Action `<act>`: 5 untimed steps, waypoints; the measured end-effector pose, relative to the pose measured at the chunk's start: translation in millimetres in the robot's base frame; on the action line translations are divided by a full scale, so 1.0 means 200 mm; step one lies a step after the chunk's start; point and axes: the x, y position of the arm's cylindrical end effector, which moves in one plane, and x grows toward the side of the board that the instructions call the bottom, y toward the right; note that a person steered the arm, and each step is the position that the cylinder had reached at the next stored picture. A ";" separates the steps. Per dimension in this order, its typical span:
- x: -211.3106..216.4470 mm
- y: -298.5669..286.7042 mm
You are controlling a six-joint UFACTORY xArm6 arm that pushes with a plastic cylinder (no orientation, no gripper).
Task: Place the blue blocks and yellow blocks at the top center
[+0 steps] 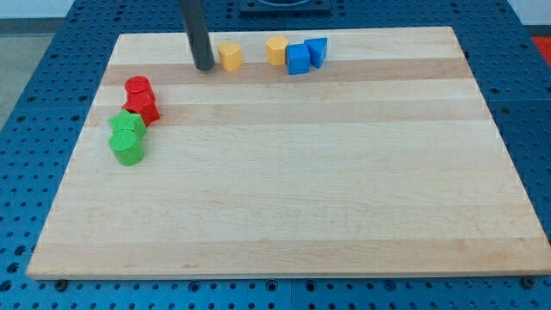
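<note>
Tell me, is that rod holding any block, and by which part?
Nothing is held. My tip only pushes; it stands just left of a yellow block, contact unclear.

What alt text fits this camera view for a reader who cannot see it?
My tip sits just left of a yellow block near the board's top; further right, another yellow block touches two blue blocks. Red blocks and green blocks cluster at the view's left.
</note>
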 end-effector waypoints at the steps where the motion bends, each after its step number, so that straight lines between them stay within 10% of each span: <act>1: -0.05 0.13; 5: -0.21 0.53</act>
